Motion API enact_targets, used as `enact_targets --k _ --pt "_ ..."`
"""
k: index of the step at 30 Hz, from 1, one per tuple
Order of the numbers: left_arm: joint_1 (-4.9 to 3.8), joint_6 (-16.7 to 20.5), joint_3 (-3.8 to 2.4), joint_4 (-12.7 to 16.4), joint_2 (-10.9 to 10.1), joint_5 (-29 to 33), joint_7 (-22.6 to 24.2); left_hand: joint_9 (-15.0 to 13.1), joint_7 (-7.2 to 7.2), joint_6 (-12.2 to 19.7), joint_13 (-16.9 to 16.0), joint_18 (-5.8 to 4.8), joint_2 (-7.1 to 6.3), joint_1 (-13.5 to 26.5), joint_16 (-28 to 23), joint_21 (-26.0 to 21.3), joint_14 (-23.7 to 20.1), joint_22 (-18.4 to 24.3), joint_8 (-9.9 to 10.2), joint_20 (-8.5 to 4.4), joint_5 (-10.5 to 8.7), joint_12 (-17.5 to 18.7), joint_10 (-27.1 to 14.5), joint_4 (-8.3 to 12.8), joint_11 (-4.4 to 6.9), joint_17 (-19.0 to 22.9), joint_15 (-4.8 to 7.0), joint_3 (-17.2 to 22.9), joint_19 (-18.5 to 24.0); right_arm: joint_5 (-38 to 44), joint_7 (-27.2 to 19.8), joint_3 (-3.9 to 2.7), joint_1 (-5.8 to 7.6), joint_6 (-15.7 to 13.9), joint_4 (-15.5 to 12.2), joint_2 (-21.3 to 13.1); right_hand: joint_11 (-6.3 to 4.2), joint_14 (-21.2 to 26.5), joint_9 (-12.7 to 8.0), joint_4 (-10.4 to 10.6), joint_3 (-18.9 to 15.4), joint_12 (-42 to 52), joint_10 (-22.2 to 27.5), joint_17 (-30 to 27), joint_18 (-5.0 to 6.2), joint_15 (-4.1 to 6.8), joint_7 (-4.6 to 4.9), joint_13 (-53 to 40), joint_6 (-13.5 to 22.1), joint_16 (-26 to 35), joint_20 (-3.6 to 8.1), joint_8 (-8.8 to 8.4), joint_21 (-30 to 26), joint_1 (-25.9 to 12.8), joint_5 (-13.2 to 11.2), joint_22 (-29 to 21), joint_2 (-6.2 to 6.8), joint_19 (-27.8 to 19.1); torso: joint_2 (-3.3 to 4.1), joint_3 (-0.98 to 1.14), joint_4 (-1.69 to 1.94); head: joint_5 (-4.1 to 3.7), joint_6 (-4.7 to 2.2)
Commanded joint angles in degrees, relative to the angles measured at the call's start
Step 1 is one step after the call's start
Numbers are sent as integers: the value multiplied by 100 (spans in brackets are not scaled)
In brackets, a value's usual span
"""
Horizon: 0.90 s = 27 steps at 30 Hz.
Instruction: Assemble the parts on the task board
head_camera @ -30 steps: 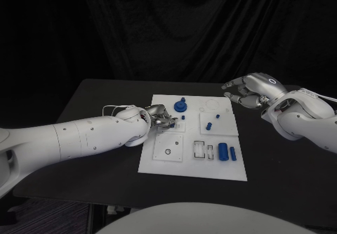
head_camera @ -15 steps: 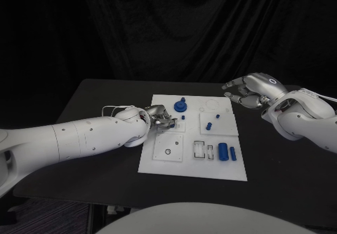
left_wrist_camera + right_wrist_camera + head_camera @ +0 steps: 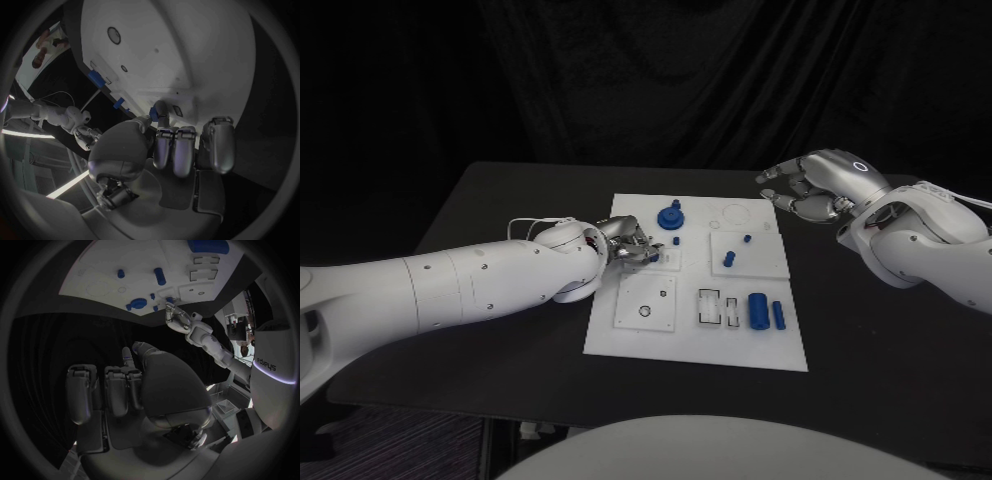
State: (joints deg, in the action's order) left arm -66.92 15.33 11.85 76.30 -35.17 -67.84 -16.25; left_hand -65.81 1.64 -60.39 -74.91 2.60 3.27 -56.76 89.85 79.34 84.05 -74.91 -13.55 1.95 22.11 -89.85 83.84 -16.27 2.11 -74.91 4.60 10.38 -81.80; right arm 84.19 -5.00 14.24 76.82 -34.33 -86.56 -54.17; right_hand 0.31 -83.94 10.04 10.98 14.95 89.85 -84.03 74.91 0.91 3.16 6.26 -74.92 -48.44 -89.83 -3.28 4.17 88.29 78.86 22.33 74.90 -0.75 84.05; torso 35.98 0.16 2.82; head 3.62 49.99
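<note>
Left hand (image 3: 629, 245) reaching low over the task board (image 3: 653, 335) at its left edge, fingers curled together over a square recess; impossible to tell whether anything is pinched. In the left wrist view, a small blue part (image 3: 154, 114) right at the fingertips (image 3: 161, 111). Round blue knob (image 3: 671, 217) just beyond that hand, blue cylinder (image 3: 757, 310) well apart. Right hand (image 3: 808, 187) raised off the board's far right corner, fingers curled in, empty.

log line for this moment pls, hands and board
left hand: fingers on task board left-middle, hold unclear | right hand: curled, empty, raised off board's far right corner | large blue cylinder: lying near right
</note>
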Motion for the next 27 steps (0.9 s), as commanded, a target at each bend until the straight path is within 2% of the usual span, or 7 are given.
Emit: enact_targets --k 1,27 --pt "57 -170 33 -5 -18 7 -29 -3 3 9 -1509 61 0 -72 15 -26 595 -796 14 6 23 -15 616 30 -11 -1509 -7 18 20 9 103 -4 -7 1 -9 -12 41 -606 -5 13 32 15 -597 1509 -32 -31 2 -1508 -52 -17 -26 -10 -34 59 12 1432 -6 473 -2 1 -2 6 1" --pt "64 -208 33 -24 -65 7 -65 -18 -3 21 -1509 61 -55 -287 15 -34 595 -807 24 1 52 -15 616 105 -5 -1509 -3 70 18 9 115 -4 -7 10 2 -13 41 -606 -5 13 32 15 -597 1509 -32 -31 2 -1508 -52 -17 -26 -10 -34 59 12 1432 -6 473 -4 0 -8 27 1"
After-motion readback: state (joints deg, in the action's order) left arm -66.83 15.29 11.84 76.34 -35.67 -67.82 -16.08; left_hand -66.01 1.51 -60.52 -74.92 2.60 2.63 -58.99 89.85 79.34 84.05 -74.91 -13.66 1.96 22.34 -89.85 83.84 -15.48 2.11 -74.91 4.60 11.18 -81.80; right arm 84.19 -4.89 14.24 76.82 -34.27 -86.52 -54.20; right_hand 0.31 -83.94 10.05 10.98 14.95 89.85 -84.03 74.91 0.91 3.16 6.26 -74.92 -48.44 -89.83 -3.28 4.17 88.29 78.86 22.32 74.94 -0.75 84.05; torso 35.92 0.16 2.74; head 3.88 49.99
